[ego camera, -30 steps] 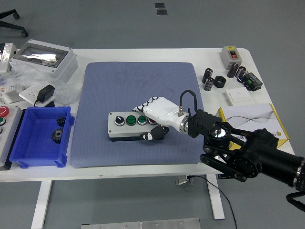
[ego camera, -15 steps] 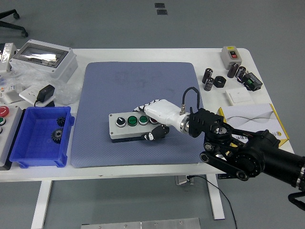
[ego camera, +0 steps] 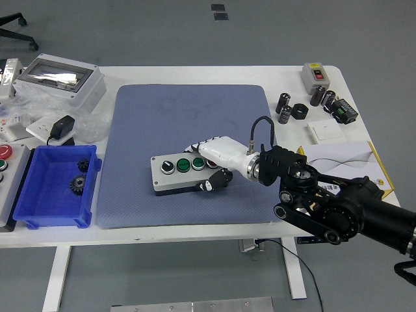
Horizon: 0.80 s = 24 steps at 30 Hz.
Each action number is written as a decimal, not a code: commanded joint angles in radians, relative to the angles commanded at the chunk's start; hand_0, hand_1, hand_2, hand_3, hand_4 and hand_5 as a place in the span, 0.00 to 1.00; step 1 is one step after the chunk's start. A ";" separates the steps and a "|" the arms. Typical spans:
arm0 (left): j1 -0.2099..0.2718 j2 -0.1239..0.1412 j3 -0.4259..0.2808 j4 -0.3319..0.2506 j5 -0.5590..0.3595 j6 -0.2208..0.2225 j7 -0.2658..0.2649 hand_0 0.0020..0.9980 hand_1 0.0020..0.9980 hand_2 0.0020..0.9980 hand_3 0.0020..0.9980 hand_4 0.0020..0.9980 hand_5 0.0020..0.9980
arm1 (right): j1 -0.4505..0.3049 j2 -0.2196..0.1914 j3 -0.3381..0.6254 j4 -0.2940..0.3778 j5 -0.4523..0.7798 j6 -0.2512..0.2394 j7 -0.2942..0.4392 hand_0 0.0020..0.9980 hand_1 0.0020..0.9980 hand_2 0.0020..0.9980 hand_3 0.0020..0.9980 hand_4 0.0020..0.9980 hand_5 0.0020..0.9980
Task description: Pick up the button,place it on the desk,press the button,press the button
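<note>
Grey rectangular push-button box (ego camera: 179,172) with one black and two green round caps, lying on the blue-grey mat (ego camera: 188,117), long axis running leftward away from the white five-fingered right hand (ego camera: 214,166). Fingers wrapped over its right end, thumb at the front edge: gripping the box. Only arm in sight, hence nearest.

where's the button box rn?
Head view: the button box sits centre of the blue mat, right end under the right hand, right of the blue bin.
</note>
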<state>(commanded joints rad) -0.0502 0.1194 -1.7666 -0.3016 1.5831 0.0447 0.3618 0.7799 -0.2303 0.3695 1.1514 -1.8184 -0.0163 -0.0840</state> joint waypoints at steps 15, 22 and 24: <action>0.000 0.000 -0.003 0.001 0.005 -0.011 -0.008 0.62 0.52 0.51 0.60 0.34 0.22 | -0.007 -0.019 0.032 0.029 0.055 0.071 -0.045 0.88 0.88 0.92 0.94 0.67 0.00; 0.001 0.000 -0.007 -0.001 0.005 -0.022 -0.011 0.62 0.52 0.51 0.60 0.33 0.21 | -0.017 -0.013 0.047 0.023 0.050 0.068 -0.065 0.87 0.89 0.93 0.95 0.69 0.00; 0.002 0.000 -0.008 -0.001 0.005 -0.024 -0.013 0.62 0.51 0.51 0.60 0.32 0.19 | -0.019 -0.013 0.050 0.023 0.048 0.069 -0.069 0.89 0.92 0.97 0.99 0.71 0.00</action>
<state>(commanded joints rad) -0.0483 0.1199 -1.7748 -0.3024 1.5877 0.0207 0.3490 0.7608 -0.2433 0.4191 1.1745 -1.7704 0.0528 -0.1526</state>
